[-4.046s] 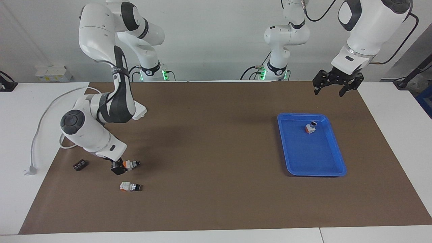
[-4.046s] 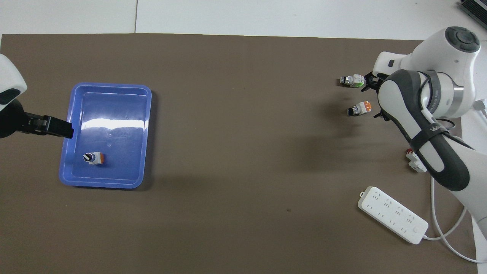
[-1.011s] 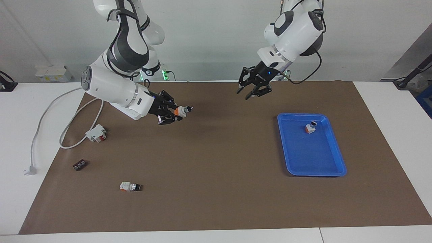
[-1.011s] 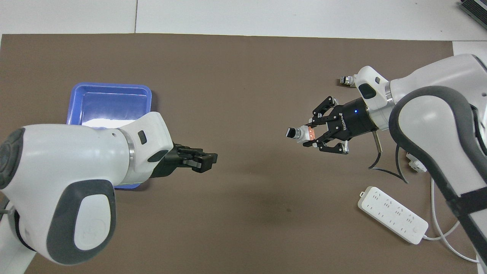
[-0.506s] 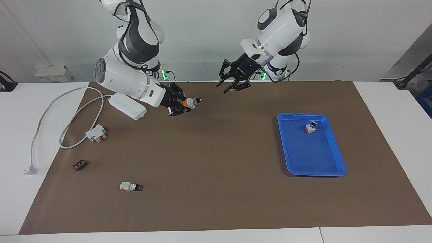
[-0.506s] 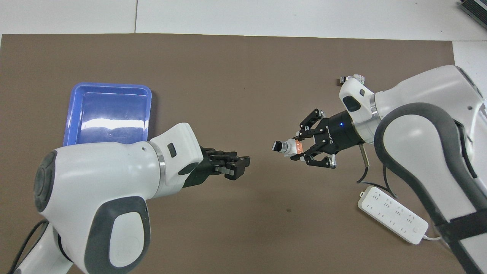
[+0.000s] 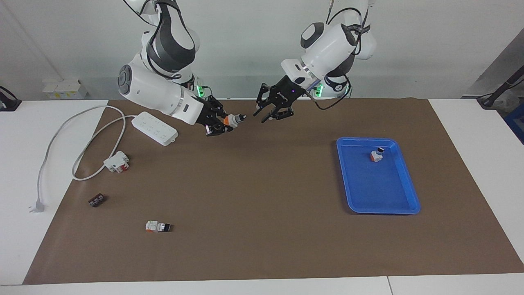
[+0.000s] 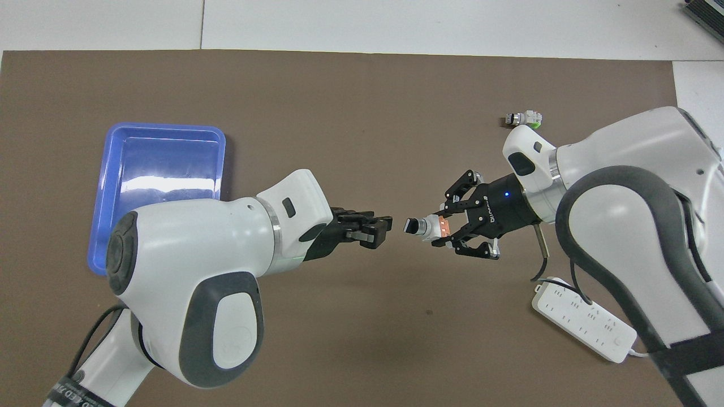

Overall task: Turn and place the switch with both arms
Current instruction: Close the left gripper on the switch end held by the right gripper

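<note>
The left gripper has closed in since half a second ago. Facing view: we see the right gripper (image 7: 226, 121) clenched on the switch (image 7: 232, 120), raised over the mat; the left gripper (image 7: 272, 112) has its fingers spread beside the knob. Overhead view: lettering on the right gripper (image 8: 447, 233) is unreadable; a small gap remains to the left gripper (image 8: 378, 230).

my arms (image 7: 155, 88) white with dark grey joints, both grippers black: right gripper (image 8: 452, 223), left gripper (image 8: 373, 229). switch (image 8: 431, 226) orange-and-white block, silver collar, black tip. mat (image 7: 262, 246) plain brown. tray (image 7: 409, 192) solid blue. power strip (image 8: 582, 319) white. second switch (image 7: 157, 226) mostly white, orange bit, black tip.
</note>
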Motion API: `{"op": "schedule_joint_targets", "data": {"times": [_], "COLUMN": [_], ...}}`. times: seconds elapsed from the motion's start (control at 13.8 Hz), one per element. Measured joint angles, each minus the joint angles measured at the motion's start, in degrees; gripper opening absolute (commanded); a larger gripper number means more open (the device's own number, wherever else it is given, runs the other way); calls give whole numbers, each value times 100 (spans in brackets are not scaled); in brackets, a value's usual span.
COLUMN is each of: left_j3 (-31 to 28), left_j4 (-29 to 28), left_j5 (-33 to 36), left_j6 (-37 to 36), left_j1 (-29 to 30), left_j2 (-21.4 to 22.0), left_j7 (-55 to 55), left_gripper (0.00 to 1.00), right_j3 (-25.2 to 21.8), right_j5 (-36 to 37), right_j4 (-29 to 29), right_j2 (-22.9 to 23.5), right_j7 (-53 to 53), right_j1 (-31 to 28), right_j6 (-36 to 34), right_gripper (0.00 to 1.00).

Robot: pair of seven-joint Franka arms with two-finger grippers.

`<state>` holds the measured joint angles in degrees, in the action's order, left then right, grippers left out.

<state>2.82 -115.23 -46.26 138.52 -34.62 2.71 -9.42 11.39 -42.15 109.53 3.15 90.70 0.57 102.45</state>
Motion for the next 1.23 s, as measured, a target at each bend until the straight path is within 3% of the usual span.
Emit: {"op": "schedule_joint_targets", "data": {"times": [0.43, 1.23], "left_j3": [190, 314], "left_j4": [257, 283], "left_j5": [-7, -13], "left_j6": [271, 281], "left_j1": [-47, -134], "left_j2": [-331, -370], "left_j7": [-1, -13], "left_gripper": [34, 31], "right_j3": [-5, -25], "right_j5": [2, 2], "right_j4": [20, 88], "right_j2": [-6, -19], "right_j7": [-1, -8], "right_j1": [-5, -15], "right_j6": [1, 4], "right_gripper": [0, 0]}}
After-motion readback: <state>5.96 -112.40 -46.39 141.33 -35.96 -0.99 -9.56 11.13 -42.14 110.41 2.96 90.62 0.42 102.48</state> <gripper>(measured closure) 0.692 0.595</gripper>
